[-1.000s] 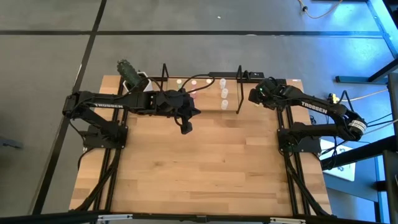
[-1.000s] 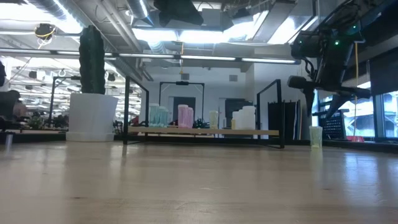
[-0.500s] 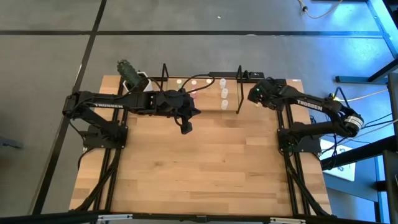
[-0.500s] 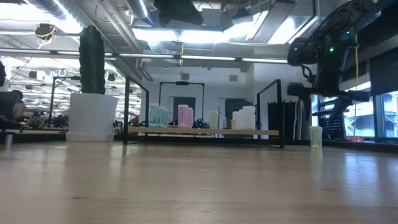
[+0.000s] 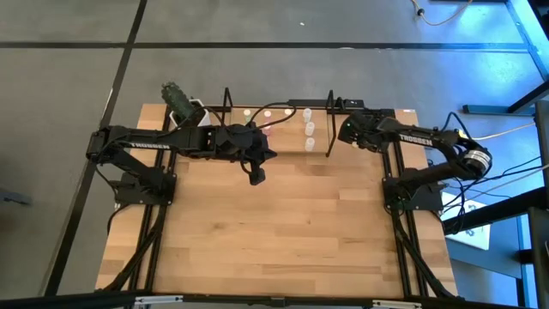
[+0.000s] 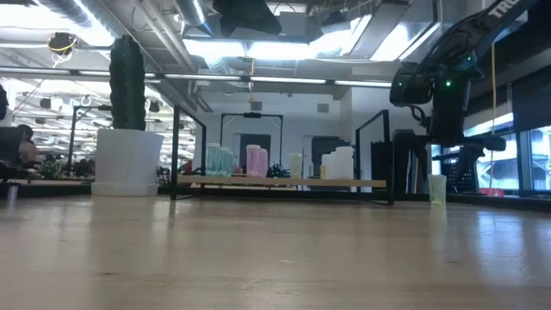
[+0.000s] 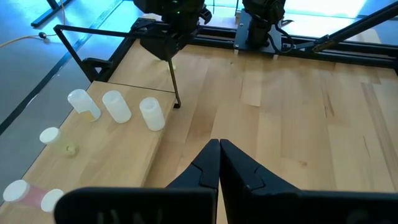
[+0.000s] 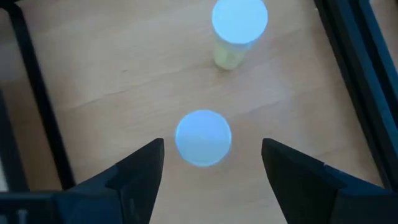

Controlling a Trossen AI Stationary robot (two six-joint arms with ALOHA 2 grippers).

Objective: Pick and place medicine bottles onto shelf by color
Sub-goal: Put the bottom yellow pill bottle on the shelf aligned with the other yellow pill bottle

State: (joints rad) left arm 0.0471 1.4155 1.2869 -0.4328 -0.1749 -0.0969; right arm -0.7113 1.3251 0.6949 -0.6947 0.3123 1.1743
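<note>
Nearest the counter's (image 5: 283,232) open middle, the left hand (image 7: 219,163) hangs w/ fingers pressed together, empty, just in front of the shelf (image 5: 330,124). On the shelf's wooden floor stand the medicine bottles (image 6: 258,161) — green, pink, yellowish and white groups in a row, per the low view. At the far right corner, beside the shelf's right end loop, the right hand (image 8: 211,163) hovers w/ fingers spread apart either side of one bottle (image 8: 203,138), not gripping it — a second, yellowish bottle (image 8: 237,30) stands just beyond.
</note>
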